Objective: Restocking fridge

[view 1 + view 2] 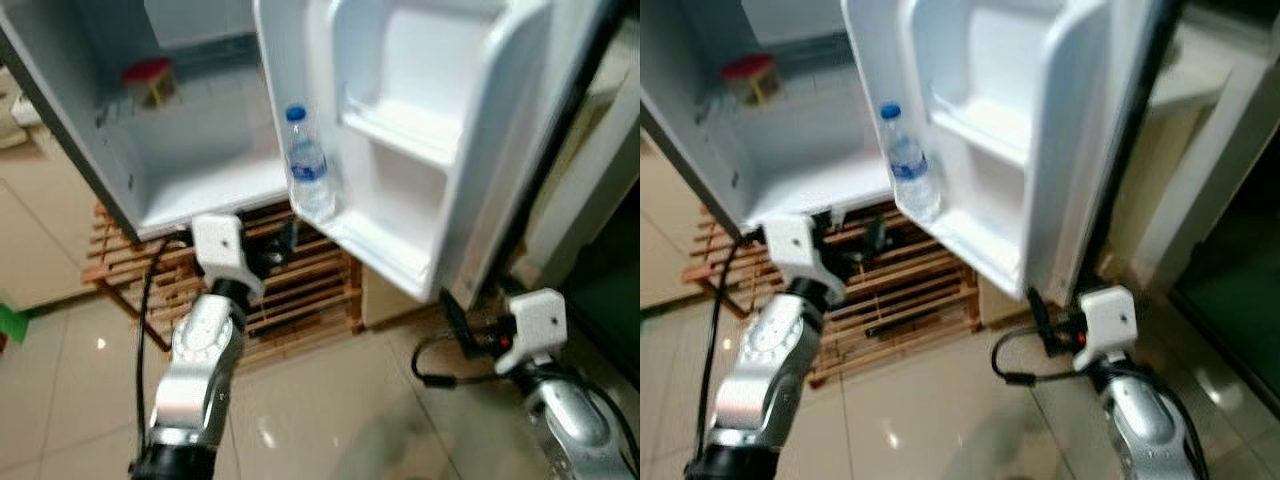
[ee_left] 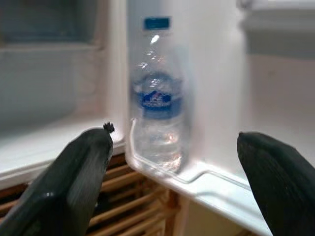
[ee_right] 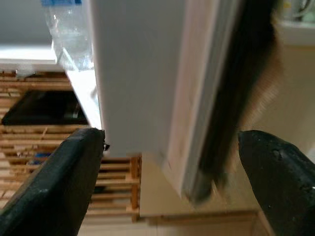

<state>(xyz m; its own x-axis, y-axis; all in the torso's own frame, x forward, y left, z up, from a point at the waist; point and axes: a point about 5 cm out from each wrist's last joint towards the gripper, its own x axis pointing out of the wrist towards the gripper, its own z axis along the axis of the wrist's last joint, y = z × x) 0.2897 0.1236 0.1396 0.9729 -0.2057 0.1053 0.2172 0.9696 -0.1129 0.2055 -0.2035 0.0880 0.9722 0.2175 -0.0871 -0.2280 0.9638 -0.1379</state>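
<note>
Reaching up, left claw (image 2: pixel 172 182) gapes before shelved water bottle (image 2: pixel 157 98).

no wording can be read: the clear plastic water bottle with a blue cap (image 2: pixel 157 98) carries a blue label, its lettering blurred.

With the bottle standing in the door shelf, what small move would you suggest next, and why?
Probably draw the left gripper back from the door. The bottle stands upright in the lower door shelf, and the left gripper is open and apart from it, so that placement looks done. The right gripper, also open, sits by the door's outer edge, seemingly ready to close it afterwards.
</note>
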